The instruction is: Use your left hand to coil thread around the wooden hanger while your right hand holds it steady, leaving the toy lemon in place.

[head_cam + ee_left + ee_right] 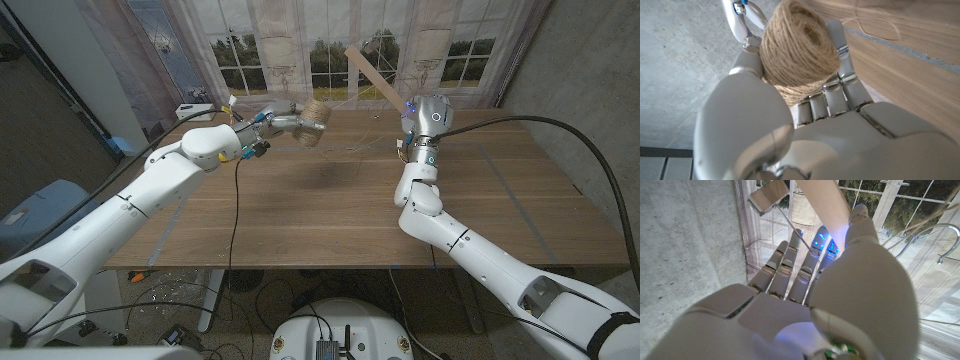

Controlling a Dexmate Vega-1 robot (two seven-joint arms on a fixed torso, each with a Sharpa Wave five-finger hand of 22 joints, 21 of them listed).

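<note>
Over the brown wooden table [330,215] we see both arms raised. Our right hand [428,118] grips the pale wooden hanger [372,77], tilted, above the far edge. Our left hand [281,122] clasps the tan twine ball [315,121], fingers [840,60] wrapped around it.

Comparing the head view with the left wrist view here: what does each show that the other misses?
Head view alone: the right hand holding the wooden hanger raised over the table, and both arms. Left wrist view alone: the twine's wound strands close up and fingers wrapped around it. Both share: the left hand gripping the ball of twine, and the table.
</note>
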